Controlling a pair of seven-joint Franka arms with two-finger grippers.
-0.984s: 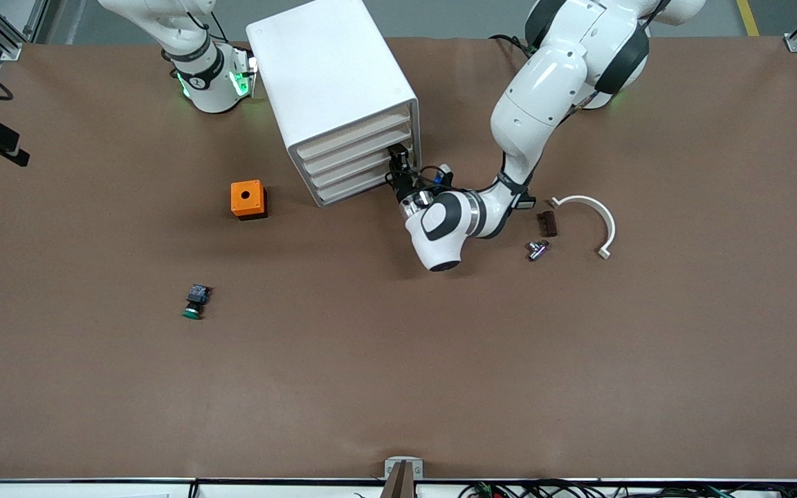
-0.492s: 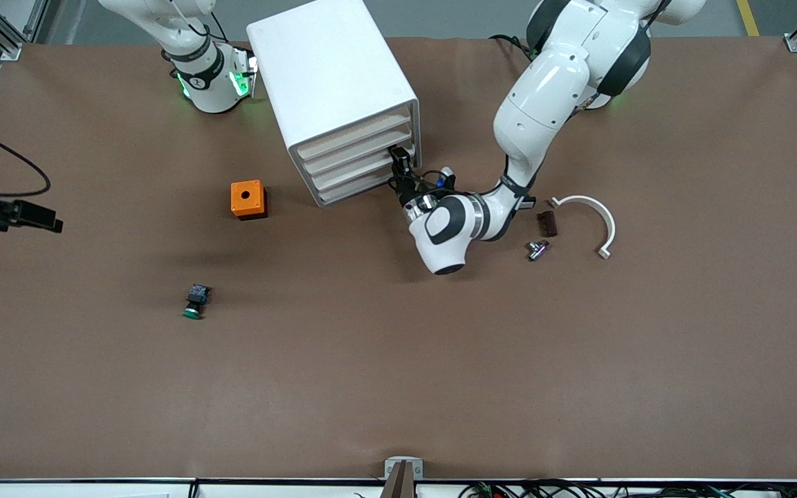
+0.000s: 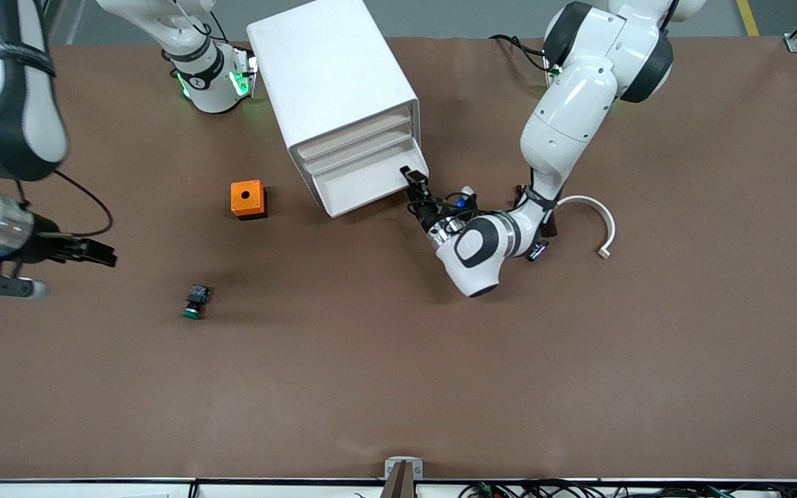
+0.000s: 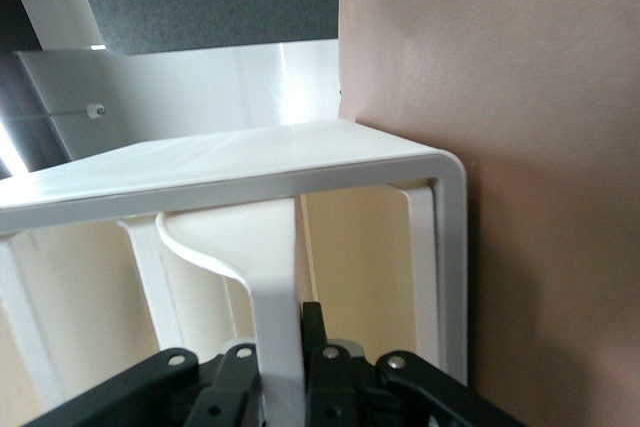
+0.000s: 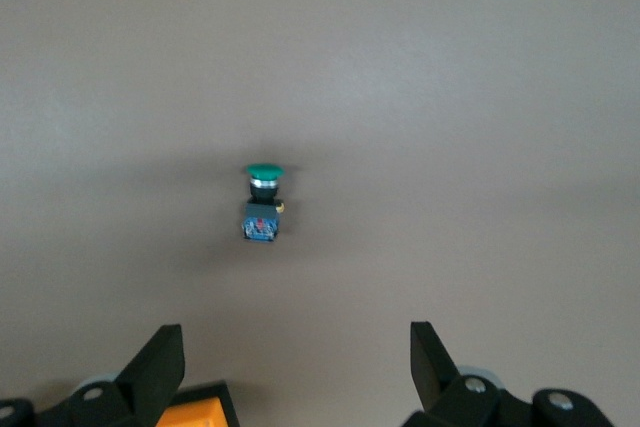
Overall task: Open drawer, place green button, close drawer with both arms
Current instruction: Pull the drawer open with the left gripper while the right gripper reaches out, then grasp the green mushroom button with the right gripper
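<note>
Drawer [image 3: 364, 185] is gripped at its front handle by the left gripper [image 3: 414, 181], part-way out | button [image 3: 194, 302] lies on its side on open table, nearer the camera than the orange box [image 3: 247, 199] | right gripper [image 3: 97, 253], fingers spread, is poised closest, button just ahead.

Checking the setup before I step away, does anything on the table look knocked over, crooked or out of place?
The button lies on its side, not upright. The cabinet sits at a slant, one drawer pulled out by the left gripper. The right gripper hangs open above the table.
</note>
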